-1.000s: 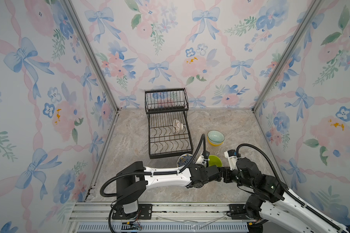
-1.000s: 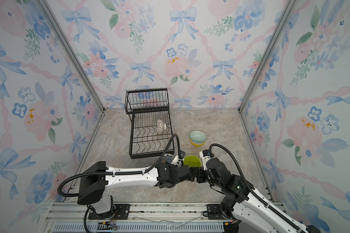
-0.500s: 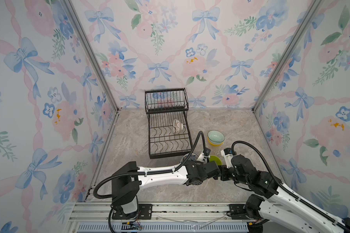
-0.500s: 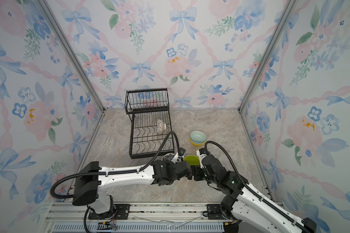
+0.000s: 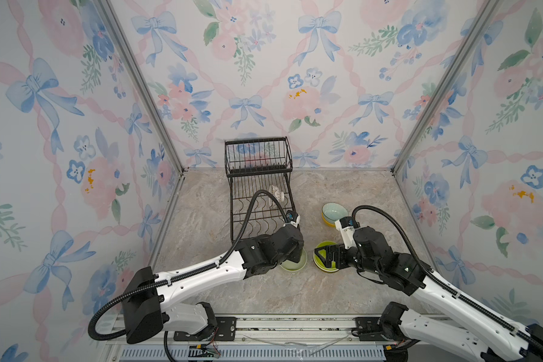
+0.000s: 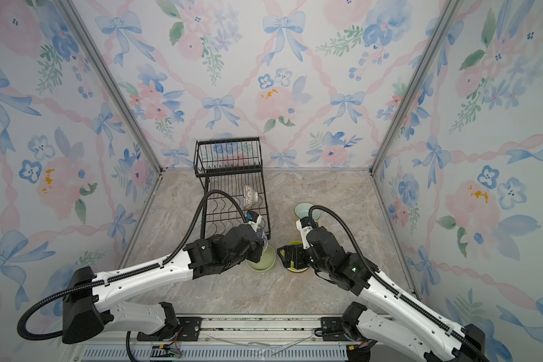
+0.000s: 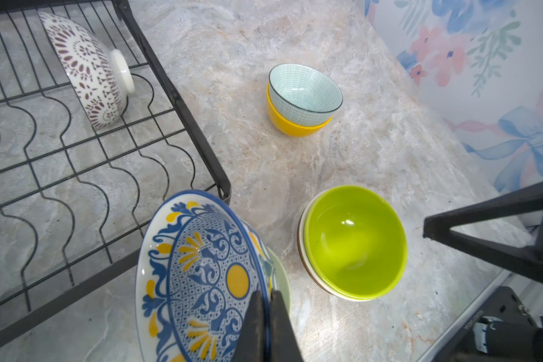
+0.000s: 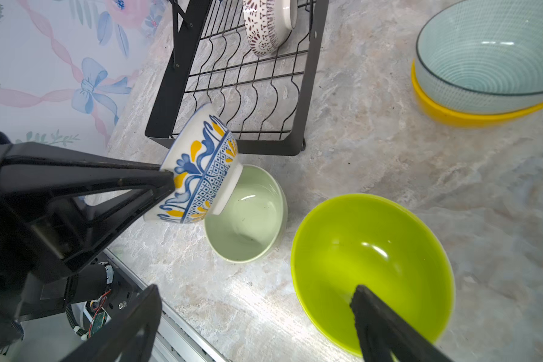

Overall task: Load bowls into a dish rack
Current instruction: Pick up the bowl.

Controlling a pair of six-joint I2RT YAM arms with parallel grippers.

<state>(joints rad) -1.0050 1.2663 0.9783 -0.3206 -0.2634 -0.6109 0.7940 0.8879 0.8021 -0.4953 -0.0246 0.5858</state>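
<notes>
Beside the near right corner of the dish rack (image 7: 176, 97), the left gripper (image 7: 265, 294) pinches the rim of a tilted blue-and-yellow bowl (image 7: 201, 275) just over a pale green bowl (image 8: 248, 219) on the table (image 7: 295, 163). The right gripper (image 8: 256, 293) stands spread wide over the lime green bowl (image 8: 370, 250), both fingers well above it.

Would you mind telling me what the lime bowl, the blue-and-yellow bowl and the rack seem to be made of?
Lime bowl: likely glossy plastic or melamine; uniform colour, sharp highlights.
Blue-and-yellow bowl: glazed ceramic, probably; painted pattern, thick white foot.
Rack: black coated metal wire; thin bent rods.
</notes>
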